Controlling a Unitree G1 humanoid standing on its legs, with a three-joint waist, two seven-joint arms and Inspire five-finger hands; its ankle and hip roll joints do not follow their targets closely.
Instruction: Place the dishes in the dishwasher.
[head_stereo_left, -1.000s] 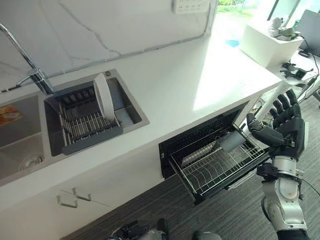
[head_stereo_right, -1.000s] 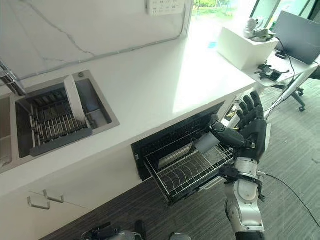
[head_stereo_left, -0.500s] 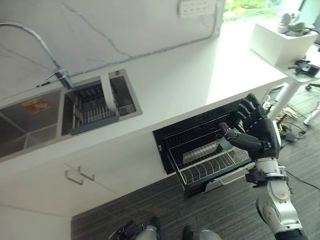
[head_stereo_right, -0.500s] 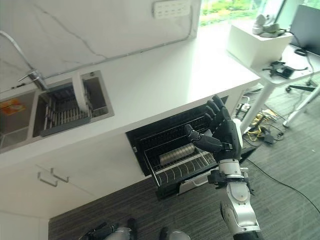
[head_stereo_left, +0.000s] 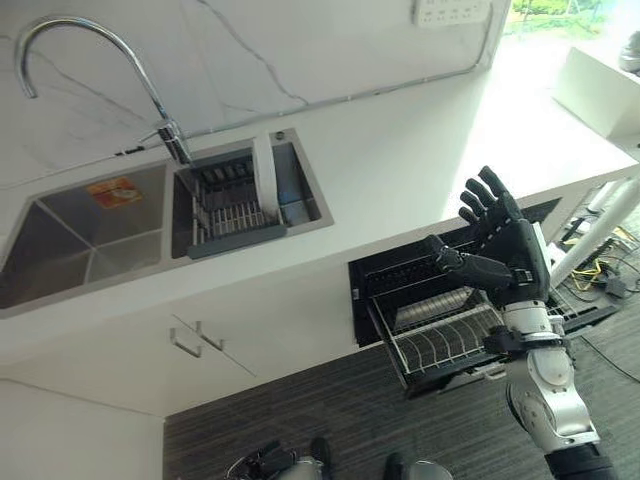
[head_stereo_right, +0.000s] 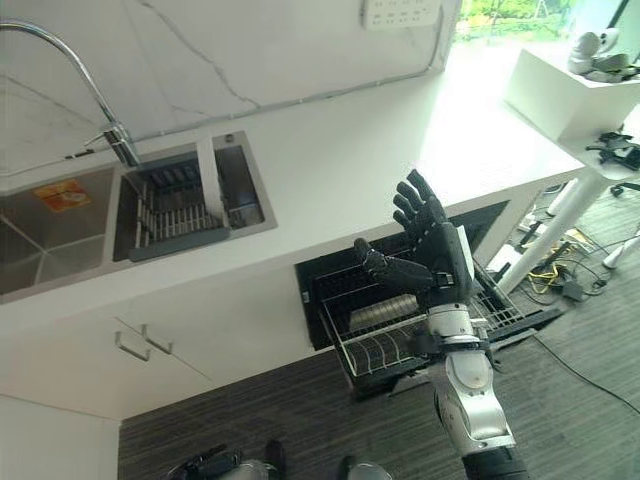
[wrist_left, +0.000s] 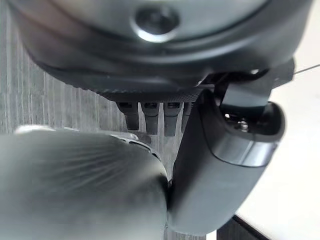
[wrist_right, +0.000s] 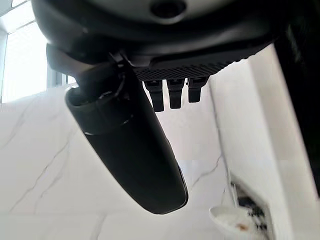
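Note:
A white plate (head_stereo_left: 264, 178) stands on edge in the dark rack (head_stereo_left: 232, 208) inside the small sink basin. Below the counter the dishwasher drawer (head_stereo_left: 441, 339) is pulled out; a silver cylinder (head_stereo_left: 428, 308) lies in its wire rack. My right hand (head_stereo_left: 505, 243) is raised in front of the drawer, at the height of the counter's edge, open, with straight spread fingers and nothing in it. In the right wrist view its thumb (wrist_right: 131, 145) and fingers (wrist_right: 171, 92) point at the marble wall. My left hand (wrist_left: 215, 155) hangs open above the floor, holding nothing.
A curved tap (head_stereo_left: 96, 56) rises behind the sinks. The large basin (head_stereo_left: 80, 235) at the left has an orange label. Two cabinet handles (head_stereo_left: 199, 338) sit below it. A white box (head_stereo_left: 600, 90) stands at the counter's right end, with desk legs and cables (head_stereo_right: 560, 280) beyond.
The camera has swung left, so the whole picture has shifted. My right hand has stayed at about the same height, still open. The plate stays in the sink rack.

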